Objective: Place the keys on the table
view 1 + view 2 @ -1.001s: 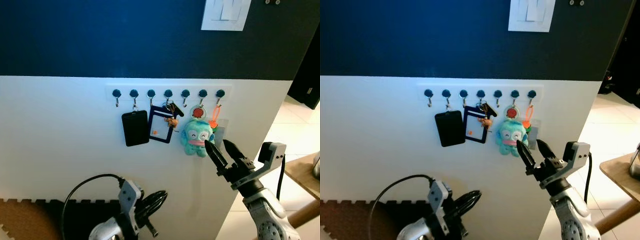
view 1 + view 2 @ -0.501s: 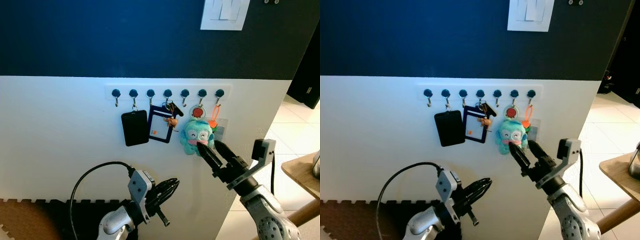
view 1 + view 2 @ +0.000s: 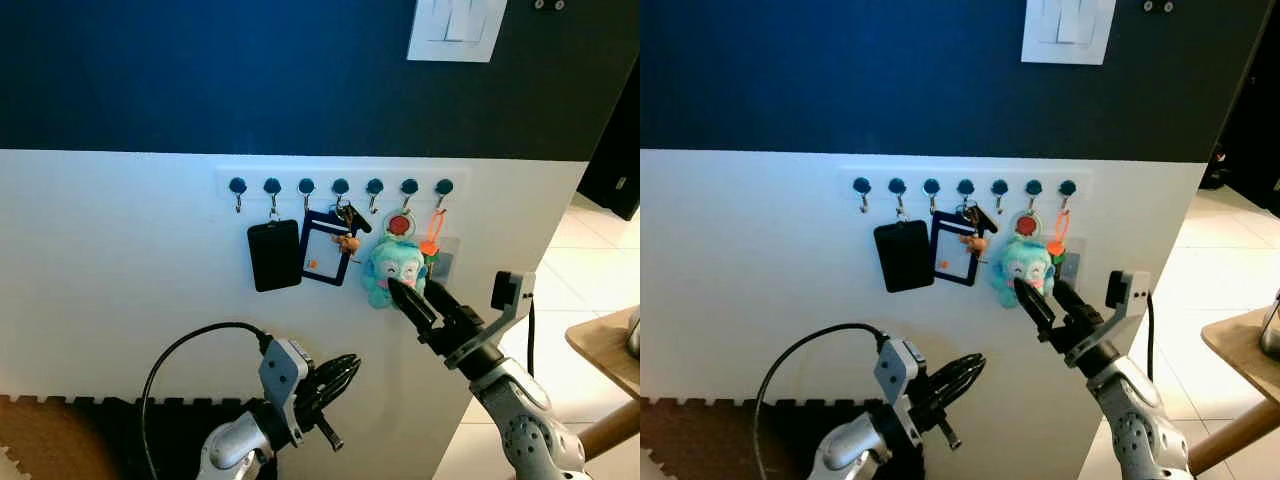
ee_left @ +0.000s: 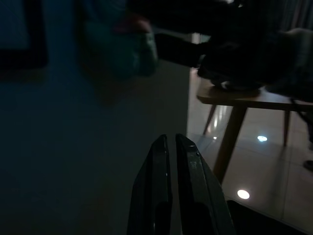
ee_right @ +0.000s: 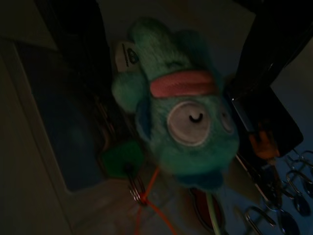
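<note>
I see the keys (image 3: 347, 222) hanging on the hook rail (image 3: 340, 185) of the white wall, beside a teal plush keychain (image 3: 393, 271) with a pink mouth and a red tag above it. My right gripper (image 3: 417, 300) has its two fingers spread, with the tips just at the plush; my left gripper (image 4: 172, 147), low down, has its fingers pressed together. The wall is dark blue above and white below, and a wooden table (image 3: 605, 345) stands at the right on pale glossy tiles.
</note>
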You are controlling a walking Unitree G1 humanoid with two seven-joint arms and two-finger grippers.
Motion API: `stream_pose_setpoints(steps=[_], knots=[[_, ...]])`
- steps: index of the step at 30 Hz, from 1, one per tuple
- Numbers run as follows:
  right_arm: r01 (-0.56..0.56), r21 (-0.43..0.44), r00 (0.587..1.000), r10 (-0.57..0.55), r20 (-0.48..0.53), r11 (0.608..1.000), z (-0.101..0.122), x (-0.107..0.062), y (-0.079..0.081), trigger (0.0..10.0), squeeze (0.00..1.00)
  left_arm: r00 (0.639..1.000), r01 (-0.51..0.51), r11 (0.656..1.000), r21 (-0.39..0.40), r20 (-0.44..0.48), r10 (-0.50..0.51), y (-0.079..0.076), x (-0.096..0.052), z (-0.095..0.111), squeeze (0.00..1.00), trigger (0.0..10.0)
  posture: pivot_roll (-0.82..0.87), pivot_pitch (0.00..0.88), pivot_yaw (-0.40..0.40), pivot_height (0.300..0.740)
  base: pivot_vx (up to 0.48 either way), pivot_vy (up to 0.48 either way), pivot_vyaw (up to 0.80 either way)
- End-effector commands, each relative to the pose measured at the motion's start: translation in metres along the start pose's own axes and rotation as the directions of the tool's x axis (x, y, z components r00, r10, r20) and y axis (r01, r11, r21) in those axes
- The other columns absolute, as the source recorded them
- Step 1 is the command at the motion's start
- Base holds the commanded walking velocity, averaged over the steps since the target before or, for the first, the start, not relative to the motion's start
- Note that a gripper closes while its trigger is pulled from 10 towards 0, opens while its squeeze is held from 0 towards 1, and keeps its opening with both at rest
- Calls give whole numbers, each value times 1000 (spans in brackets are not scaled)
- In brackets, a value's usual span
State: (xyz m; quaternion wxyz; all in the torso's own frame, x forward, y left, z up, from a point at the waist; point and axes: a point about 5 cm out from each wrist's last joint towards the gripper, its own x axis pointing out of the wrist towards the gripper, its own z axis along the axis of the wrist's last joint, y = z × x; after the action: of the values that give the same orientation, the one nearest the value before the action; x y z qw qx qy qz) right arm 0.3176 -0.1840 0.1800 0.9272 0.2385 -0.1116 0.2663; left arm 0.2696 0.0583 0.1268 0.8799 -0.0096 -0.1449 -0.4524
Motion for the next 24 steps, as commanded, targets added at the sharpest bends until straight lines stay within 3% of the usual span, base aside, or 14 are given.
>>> stream_pose_setpoints(steps=[1,13,24], knots=[[8,9,1000,-7,-11,1000,-3,1,-4,10000,0,1000,12,1000,-3,-12,-12,-4,2,-1,0,10000,12,19,-15,740,0,0,0],[-11,16,999,11,-42,1000,-10,2,-5,10000,0,1000,17,1000,-4,-18,-17,-4,1,-1,0,10000,15,17,-16,740,0,0,0],[-228,37,965,231,-127,973,-23,-2,24,10000,0,1000,21,1000,-2,-22,-21,-6,2,-1,0,10000,14,21,-15,740,0,0,0]])
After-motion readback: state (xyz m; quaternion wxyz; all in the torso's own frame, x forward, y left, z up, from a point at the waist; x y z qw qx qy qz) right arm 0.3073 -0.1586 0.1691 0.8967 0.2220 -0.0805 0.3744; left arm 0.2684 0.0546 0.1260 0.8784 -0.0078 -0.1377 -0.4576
